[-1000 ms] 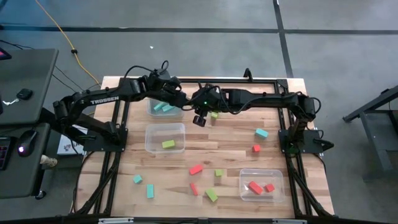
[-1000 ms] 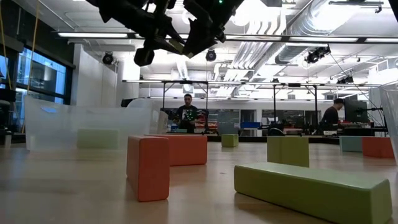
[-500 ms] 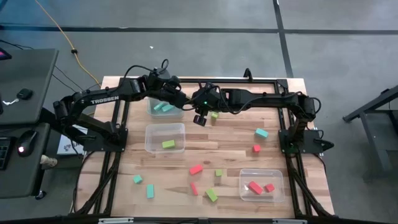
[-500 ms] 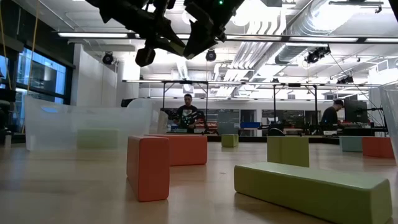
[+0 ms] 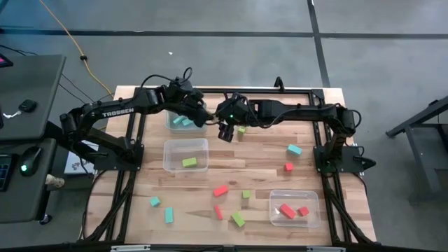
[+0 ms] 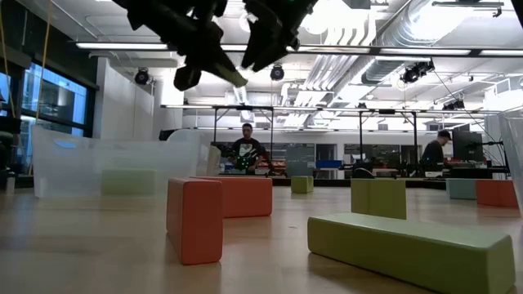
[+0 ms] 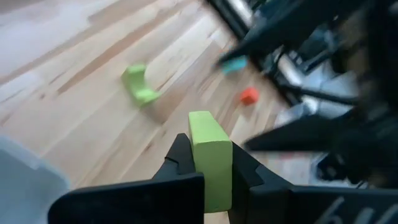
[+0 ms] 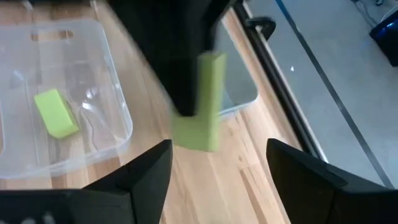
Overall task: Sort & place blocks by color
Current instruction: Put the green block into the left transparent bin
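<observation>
We hold a lime green bar [image 7: 210, 158] clamped in our left hand [image 7: 208, 163], raised above the worktop [image 5: 266, 150] beside the cyan bin [image 5: 175, 126]. Our right hand [image 8: 214, 163] faces it with fingers spread wide and grips nothing.

Sorting looks roughly half done. The cyan bin holds two cyan blocks [image 5: 183, 121], the green bin [image 5: 171, 150] one green block [image 5: 189, 162], the red bin [image 5: 276, 199] two red blocks [image 5: 292, 210]. Loose on the wood are two cyan blocks [image 5: 161, 208] near the front, another cyan block [image 5: 294, 149], three red pieces [image 5: 220, 190] and three green pieces [image 5: 239, 219]. We judge the held bar belongs in the green bin.
</observation>
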`<action>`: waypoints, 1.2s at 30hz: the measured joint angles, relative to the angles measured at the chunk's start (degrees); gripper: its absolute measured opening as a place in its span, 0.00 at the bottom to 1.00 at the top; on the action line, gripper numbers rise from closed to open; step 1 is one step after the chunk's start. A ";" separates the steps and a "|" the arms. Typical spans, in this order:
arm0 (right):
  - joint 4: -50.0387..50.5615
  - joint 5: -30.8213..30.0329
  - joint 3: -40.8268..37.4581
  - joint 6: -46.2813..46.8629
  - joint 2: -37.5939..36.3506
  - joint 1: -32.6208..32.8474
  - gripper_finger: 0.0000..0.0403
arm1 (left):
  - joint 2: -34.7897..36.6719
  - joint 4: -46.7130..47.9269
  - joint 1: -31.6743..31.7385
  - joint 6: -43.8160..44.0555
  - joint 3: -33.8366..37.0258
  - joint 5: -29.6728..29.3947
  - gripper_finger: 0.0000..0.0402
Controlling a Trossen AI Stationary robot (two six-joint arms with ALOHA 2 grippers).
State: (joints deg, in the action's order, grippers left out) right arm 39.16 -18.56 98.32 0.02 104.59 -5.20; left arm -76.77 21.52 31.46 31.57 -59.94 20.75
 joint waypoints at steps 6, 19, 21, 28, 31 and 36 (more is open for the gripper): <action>7.02 -0.43 6.12 1.61 -0.06 0.01 0.63 | 0.04 7.43 -0.12 -4.46 0.00 0.04 0.00; 17.22 -8.95 17.89 1.26 -0.06 -1.04 0.63 | 0.04 25.11 -7.12 -11.41 0.00 -5.14 0.00; 17.78 -8.94 18.74 1.26 -0.04 -1.48 0.63 | 0.04 27.51 -8.49 -11.45 0.00 -7.34 0.00; 18.21 -8.95 19.50 1.19 -0.03 -2.66 0.63 | 0.07 35.34 -13.27 -12.31 0.00 -13.32 0.00; 18.84 -8.93 19.50 1.08 -0.01 -2.99 0.63 | 0.08 35.69 -14.93 -12.26 0.21 -14.41 0.00; 19.10 -9.04 19.50 -0.86 -0.03 -3.56 0.63 | 0.15 35.12 -16.58 -11.33 3.16 -15.05 0.00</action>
State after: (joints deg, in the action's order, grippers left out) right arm 58.26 -27.60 117.82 -0.84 104.55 -8.76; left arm -76.62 56.64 14.88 20.25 -56.78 5.70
